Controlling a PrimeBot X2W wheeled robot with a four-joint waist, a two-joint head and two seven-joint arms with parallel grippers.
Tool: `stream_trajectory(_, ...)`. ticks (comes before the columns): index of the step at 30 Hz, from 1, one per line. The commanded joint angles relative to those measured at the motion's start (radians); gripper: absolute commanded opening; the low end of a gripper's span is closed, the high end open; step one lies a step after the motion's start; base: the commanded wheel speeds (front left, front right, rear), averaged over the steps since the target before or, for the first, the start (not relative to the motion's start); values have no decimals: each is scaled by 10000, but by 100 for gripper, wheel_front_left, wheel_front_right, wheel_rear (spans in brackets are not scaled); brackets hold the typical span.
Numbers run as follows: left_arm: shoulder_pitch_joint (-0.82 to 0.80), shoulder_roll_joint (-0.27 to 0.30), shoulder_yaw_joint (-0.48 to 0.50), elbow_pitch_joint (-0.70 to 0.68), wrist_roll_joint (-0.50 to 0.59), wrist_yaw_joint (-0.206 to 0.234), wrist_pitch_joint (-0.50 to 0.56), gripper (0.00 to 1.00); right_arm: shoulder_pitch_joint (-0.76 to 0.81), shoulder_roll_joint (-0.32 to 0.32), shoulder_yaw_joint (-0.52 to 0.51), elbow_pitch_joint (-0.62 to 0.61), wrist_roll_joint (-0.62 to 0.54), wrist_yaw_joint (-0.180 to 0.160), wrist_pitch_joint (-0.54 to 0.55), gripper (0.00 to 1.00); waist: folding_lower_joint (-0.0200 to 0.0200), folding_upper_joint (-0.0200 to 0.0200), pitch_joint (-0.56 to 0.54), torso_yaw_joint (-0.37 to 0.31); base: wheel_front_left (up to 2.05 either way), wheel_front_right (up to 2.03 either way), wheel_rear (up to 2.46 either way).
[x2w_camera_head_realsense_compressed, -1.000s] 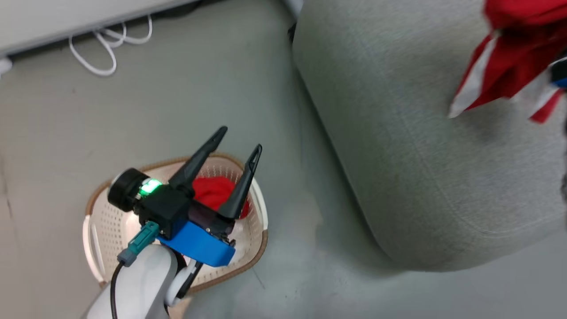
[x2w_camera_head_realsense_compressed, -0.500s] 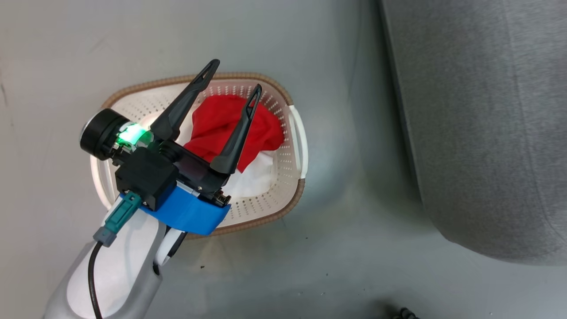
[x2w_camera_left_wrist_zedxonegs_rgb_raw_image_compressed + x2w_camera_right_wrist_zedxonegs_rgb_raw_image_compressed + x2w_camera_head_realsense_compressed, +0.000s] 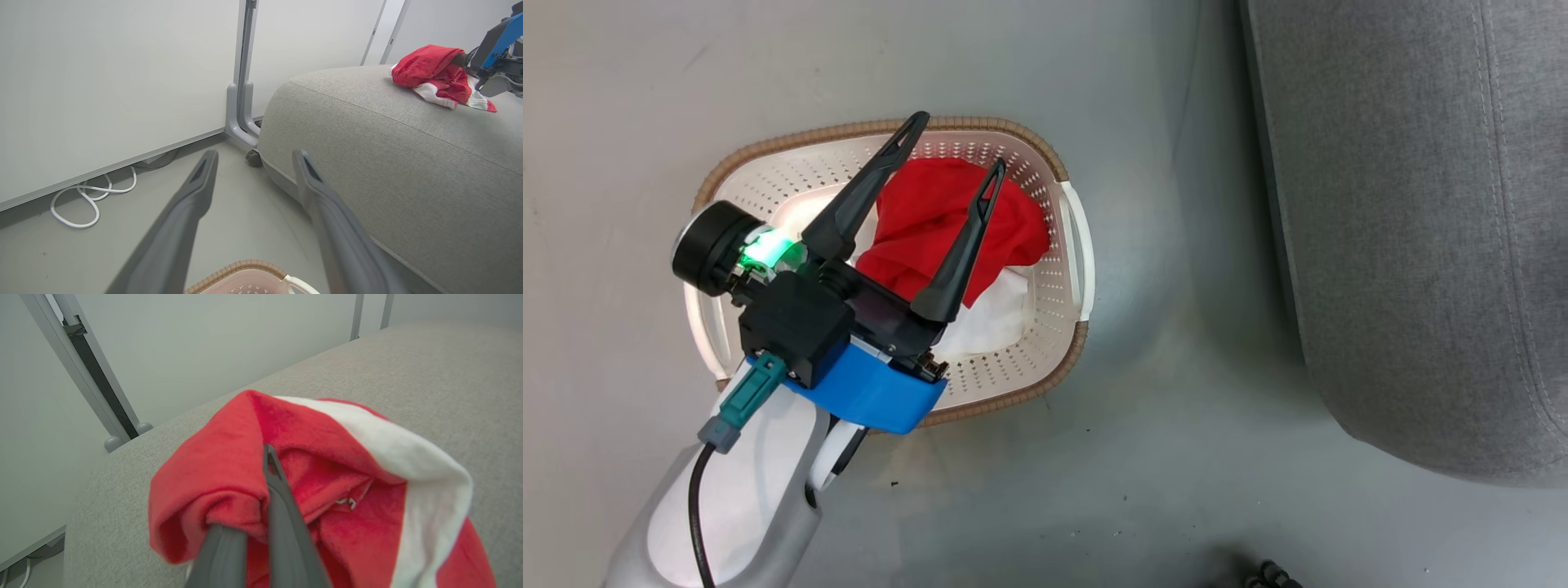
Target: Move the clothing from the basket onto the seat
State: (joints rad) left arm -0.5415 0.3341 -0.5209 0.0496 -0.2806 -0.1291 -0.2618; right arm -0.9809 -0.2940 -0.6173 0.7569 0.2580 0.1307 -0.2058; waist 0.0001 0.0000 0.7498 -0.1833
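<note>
The cream basket [image 3: 1058, 302] with its brown rim stands on the grey floor, and red and white clothing [image 3: 939, 212] lies bunched inside it. My left gripper [image 3: 960, 140] hangs open above the basket with nothing between its fingers. In the left wrist view, the left gripper [image 3: 255, 154] points past the basket rim [image 3: 245, 267] toward the seat [image 3: 388, 163]. Another red and white garment [image 3: 429, 69] rests on top of the seat, with my right gripper [image 3: 463, 61] at it. In the right wrist view, the right gripper [image 3: 263, 457] is shut on this garment [image 3: 335, 457] over the seat [image 3: 408, 363].
The seat's grey side [image 3: 1405, 245] rises to the right of the basket, with a strip of floor between them. A white cable [image 3: 81, 196] lies along a pale wall panel, whose grey foot [image 3: 241, 122] and caster stand by the seat's corner. Something dark [image 3: 1270, 576] lies at the bottom edge.
The head camera has swung from the seat down to the basket, so the held garment has left that view. My left gripper stays open over the basket.
</note>
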Motion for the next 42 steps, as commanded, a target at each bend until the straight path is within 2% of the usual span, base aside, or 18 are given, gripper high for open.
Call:
stream_trajectory(1, -17, -1, 15, 25, -33, -19, -48, 100, -108, -26, 101, 68, 10, 1, -49, 100, -1, 0, -70, -19, 0, 0, 0)
stream_trajectory(7, 105, -130, 62, 157, -188, -20, -47, 100, 418, -206, 816, 37, 133, 1, -182, 100, -1, 0, -521, 11, 0, 0, 0)
stream_trajectory(13, 602, -422, 287, 448, -416, -19, -48, 100, 1393, -142, 1700, -337, 333, 1, -179, 100, -1, 0, -1468, 176, 0, 0, 0)
stream_trajectory(22, 2001, -969, 934, 954, -715, -20, -47, 100, 3506, 54, 2315, -1779, 349, 1, 191, 100, -1, 0, -3381, 761, 0, 0, 0)
stream_trajectory(32, 3194, -1625, 1506, 1797, -1020, -20, -48, 100, 6217, 1227, 2364, -4463, -121, 1, 964, 100, -1, 0, -5533, 1509, 0, 0, 0)
stream_trajectory(37, 3605, -1723, 1928, 1999, -962, -20, -48, 100, 7098, 1728, 2611, -5399, -227, 1, 1307, 100, -1, 0, -6113, 1642, 0, 0, 0)
stream_trajectory(42, 3944, -1827, 2391, 2308, -782, -21, -47, 100, 7957, 2036, 3006, -6015, -416, 3, 1152, 100, -1, 0, -6636, 1797, 0, 0, 0)
